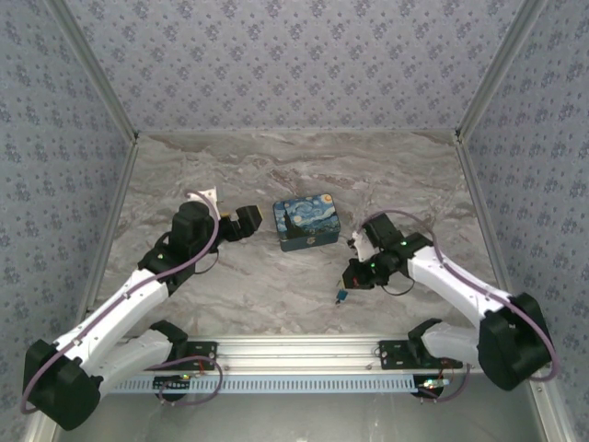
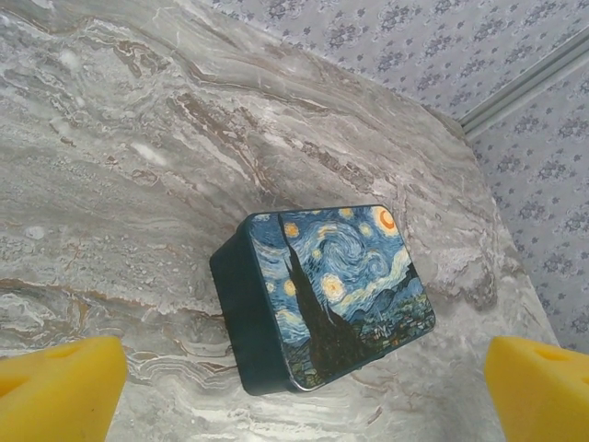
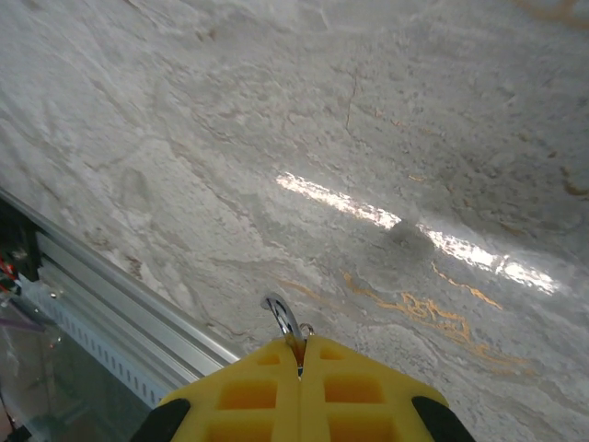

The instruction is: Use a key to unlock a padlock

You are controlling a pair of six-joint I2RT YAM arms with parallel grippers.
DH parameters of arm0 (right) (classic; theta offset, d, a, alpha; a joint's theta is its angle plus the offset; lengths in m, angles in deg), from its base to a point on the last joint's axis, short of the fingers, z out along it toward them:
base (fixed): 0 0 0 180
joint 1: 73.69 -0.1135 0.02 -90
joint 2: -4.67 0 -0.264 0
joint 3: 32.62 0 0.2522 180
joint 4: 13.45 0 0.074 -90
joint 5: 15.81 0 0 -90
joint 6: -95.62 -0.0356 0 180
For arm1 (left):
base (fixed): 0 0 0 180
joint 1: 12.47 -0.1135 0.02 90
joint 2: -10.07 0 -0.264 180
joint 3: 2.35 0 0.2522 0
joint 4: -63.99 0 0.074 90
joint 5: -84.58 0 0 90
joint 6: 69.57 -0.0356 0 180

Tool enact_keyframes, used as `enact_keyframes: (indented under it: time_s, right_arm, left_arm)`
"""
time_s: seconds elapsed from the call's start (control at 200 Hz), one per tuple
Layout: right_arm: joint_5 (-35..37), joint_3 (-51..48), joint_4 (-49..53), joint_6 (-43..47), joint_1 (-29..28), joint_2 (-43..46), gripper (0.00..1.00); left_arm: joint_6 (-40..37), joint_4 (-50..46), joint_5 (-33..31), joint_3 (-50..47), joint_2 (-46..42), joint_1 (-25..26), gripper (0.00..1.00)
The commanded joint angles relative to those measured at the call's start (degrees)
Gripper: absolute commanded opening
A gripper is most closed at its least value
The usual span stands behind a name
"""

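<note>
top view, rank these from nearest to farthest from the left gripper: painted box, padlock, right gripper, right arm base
1. painted box, just right of the left gripper.
2. padlock and right gripper, which is shut on a silvery loop. Both are toward the near right, side by side, too close to call.
3. right arm base, near edge, far right.

Left claw (image 2: pixel 299 391) wide apart, right claw (image 3: pixel 299 354) tightly closed.

Top view: high over the near edge of the desk (image 1: pixel 276 295), facing down and forward across all of it.
Left wrist: close behind the left claw (image 2: pixel 299 396), facing the box (image 2: pixel 322 295) ahead, also in the top view.
Right wrist: low behind the right claw (image 3: pixel 301 364), facing bare desk, with the rail (image 3: pixel 120 308) beside it, likewise shared.
</note>
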Motion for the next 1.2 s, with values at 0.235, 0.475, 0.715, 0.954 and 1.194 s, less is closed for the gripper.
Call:
enact_keyframes:
  time_s: [0.235, 0.475, 0.715, 0.954, 1.194]
  right_arm:
    - [1.4, 1.6, -7.5, -1.8, -3.2, -10.7, 0.0]
    - [1.4, 1.4, -11.8, -2.8, -3.5, -15.5, 0.01]
    - [1.0, 1.4, -13.0, -2.8, -3.4, -16.7, 0.01]
    - [0.7, 1.2, -13.4, -2.6, -3.5, -16.7, 0.01]
    - [0.6, 1.1, -13.5, -2.3, -3.4, -16.3, 0.05]
  left_arm:
    - [-0.4, 0.6, -0.8, -1.3, -1.4, -0.9, 0.99]
    - [-0.9, -0.1, -0.7, -1.3, -1.3, -1.3, 1.0]
    - [-0.9, -0.1, -0.7, -1.2, -1.3, -1.3, 0.99]
    - [-0.6, -0.2, -0.8, -1.2, -1.3, -1.4, 0.99]
    - [-0.5, -0.5, -0.9, -1.1, -1.2, -1.4, 0.99]
